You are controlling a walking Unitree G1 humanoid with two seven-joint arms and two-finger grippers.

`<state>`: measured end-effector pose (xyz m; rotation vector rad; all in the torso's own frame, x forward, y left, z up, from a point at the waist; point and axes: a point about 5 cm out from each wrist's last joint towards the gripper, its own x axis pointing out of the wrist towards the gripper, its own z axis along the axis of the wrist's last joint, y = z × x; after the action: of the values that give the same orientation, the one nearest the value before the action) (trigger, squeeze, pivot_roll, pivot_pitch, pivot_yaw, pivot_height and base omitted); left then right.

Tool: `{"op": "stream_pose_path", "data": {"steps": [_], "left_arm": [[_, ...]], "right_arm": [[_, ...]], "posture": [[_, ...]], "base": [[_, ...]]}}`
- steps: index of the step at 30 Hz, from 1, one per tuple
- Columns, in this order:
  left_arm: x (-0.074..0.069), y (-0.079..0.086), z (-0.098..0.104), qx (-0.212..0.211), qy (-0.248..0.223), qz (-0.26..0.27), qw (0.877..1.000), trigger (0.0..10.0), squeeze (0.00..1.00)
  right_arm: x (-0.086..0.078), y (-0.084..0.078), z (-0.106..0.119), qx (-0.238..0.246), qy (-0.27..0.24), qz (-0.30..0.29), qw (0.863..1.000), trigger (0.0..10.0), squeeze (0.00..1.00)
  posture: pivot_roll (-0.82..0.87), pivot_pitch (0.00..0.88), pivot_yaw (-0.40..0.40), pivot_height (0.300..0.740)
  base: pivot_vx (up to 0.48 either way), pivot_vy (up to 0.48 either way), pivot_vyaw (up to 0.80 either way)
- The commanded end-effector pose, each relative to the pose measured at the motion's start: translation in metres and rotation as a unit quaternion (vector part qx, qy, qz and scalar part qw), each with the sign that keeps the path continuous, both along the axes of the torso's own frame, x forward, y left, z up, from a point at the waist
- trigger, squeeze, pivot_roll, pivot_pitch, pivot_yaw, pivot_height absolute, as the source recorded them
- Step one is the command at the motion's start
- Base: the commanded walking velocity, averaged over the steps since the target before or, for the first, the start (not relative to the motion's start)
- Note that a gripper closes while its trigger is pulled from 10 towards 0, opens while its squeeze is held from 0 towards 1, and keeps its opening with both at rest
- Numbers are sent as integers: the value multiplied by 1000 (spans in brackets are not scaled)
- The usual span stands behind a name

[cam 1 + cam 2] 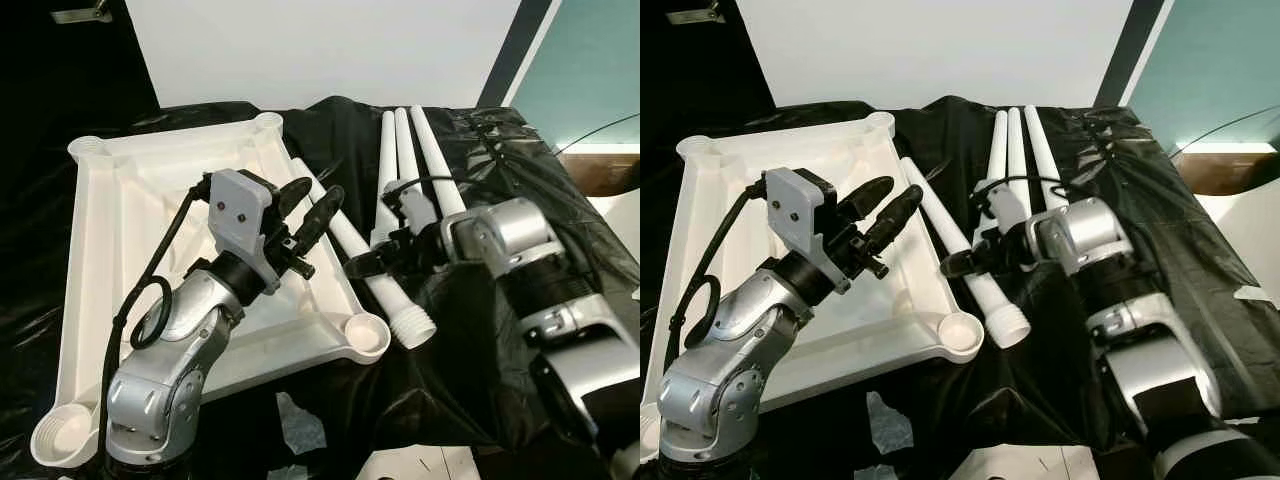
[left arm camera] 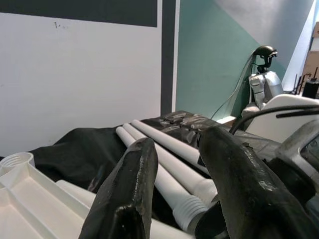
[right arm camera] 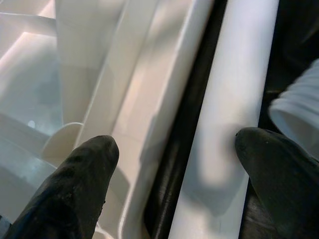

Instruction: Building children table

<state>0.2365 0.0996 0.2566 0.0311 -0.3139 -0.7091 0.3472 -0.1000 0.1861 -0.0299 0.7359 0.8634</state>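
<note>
Hovering with fingers apart, the right pincer [image 3: 174, 184] straddles a loose leg [image 3: 234, 124] beside the upturned tabletop [image 1: 110, 200], the left pincer [image 1: 305, 205] apart too; seemingly no legs fitted yet.

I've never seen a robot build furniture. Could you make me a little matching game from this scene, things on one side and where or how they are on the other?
Things:
1. tabletop
2. left gripper
3. right gripper
4. black sheet

Places or states:
A. open, over a white leg beside the tabletop's edge
B. spread under all the parts
C. upside down, with round sockets at its corners
D. open and raised above the tabletop

Pairs: 1-C, 2-D, 3-A, 4-B
</note>
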Motion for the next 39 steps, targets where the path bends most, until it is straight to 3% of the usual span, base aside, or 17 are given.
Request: {"op": "stream_pose_path", "data": {"steps": [1, 17, 33, 39], "left_arm": [[1, 2, 0, -5, 1, 26, 1000, 10000, 0], [0, 4, 1, -2, 0, 27, 1000, 10000, 0], [4, 1, 2, 7, -2, 11, 1000, 10000, 0], [4, 1, 2, 9, -5, 11, 1000, 10000, 0]], "right_arm": [[-8, -1, -21, -10, 55, -11, 998, 10000, 0], [-7, -20, -25, -42, 47, -76, 995, 10000, 0], [-6, -16, -48, -66, 73, -76, 992, 10000, 0], [-6, -27, -66, -96, 102, -94, 986, 10000, 0]], "posture": [[164, 91, -90, 740], [160, 76, -77, 740], [153, 48, -55, 740], [161, 35, -62, 740]], "base": [[0, 0, 0], [0, 0, 0], [0, 0, 0], [0, 0, 0]]}}
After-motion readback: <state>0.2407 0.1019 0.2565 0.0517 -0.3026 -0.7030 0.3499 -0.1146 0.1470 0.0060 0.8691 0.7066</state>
